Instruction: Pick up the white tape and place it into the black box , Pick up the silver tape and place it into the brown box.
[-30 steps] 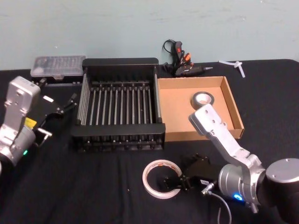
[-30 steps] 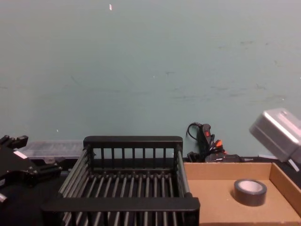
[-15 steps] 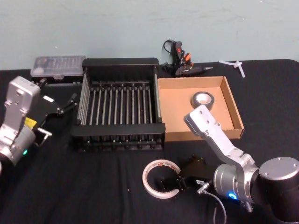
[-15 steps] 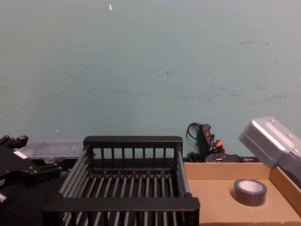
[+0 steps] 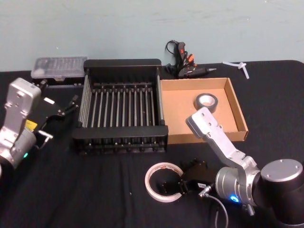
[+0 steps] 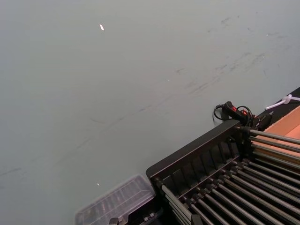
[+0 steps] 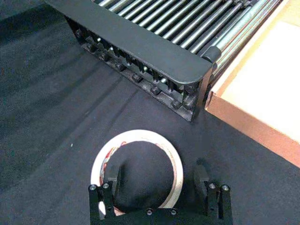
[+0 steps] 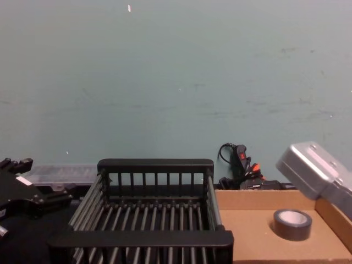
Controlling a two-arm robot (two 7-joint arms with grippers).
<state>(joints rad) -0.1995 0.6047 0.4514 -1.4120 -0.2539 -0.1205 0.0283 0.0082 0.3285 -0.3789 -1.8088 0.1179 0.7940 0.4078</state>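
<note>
The white tape (image 5: 164, 165) lies flat on the black cloth in front of the black box (image 5: 121, 62). My right gripper (image 5: 173, 186) is low over it and open. In the right wrist view one finger (image 7: 112, 176) stands inside the white tape's (image 7: 140, 135) hole and the other finger (image 7: 201, 174) outside its rim, with my right gripper (image 7: 157, 180) not closed on it. The silver tape (image 5: 206, 101) sits inside the brown box (image 5: 175, 109), also seen as the silver tape (image 8: 292, 224) in the chest view. My left gripper (image 5: 66, 108) is parked open, left of the black box.
A clear plastic case (image 5: 59, 67) lies left of the black box's back left corner. A glue gun with a black cord (image 5: 185, 64) and a small white piece (image 5: 240, 66) lie at the back. Open cloth stretches left of the white tape.
My right arm has shifted a little to the left and lower over the white tape. The tape, both boxes and the left arm have stayed put.
</note>
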